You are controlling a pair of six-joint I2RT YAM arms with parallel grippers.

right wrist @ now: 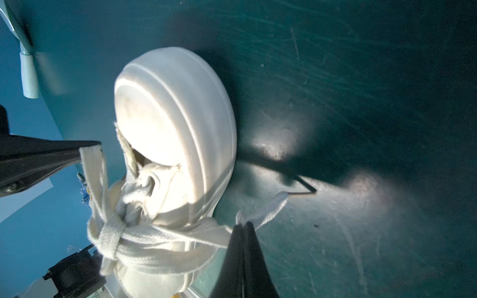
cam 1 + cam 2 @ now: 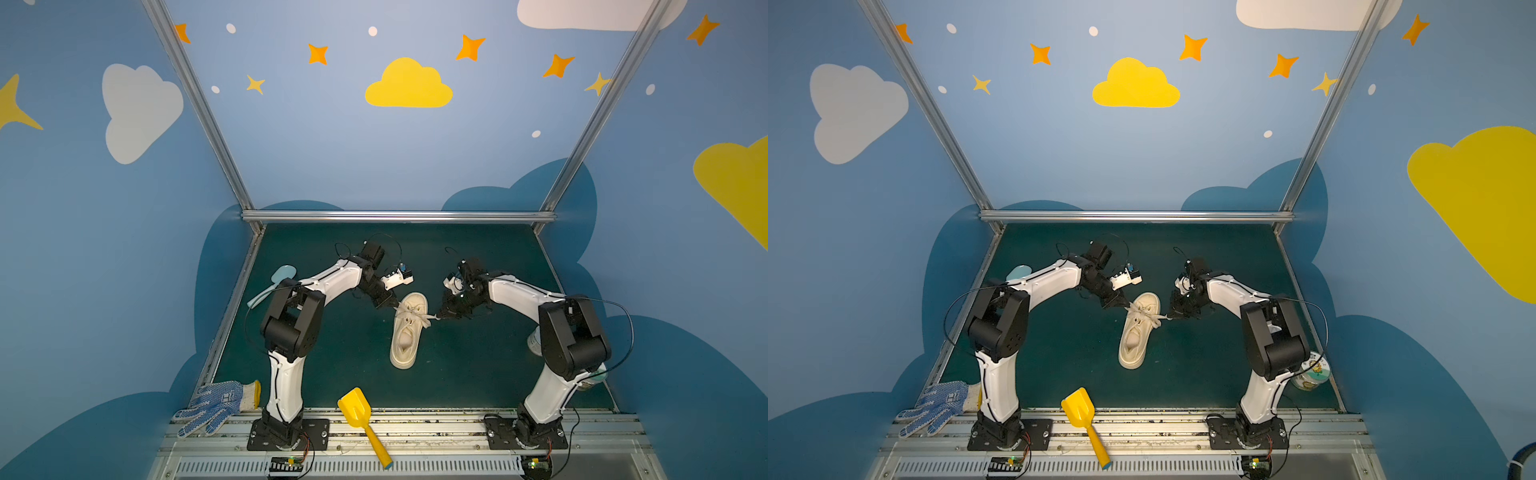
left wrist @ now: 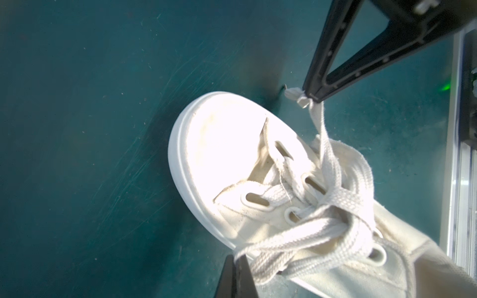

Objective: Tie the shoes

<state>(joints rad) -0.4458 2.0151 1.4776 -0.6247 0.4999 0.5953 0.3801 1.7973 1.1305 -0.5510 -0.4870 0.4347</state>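
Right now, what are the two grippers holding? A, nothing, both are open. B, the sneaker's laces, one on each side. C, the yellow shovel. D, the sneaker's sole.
B: the left gripper and the right gripper are each shut on one of the laces, which stretch out to either side of the sneaker.

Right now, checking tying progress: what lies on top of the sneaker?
Crossed laces, pulled between left end effector and right end effector. What lies beneath the crossing is hidden.
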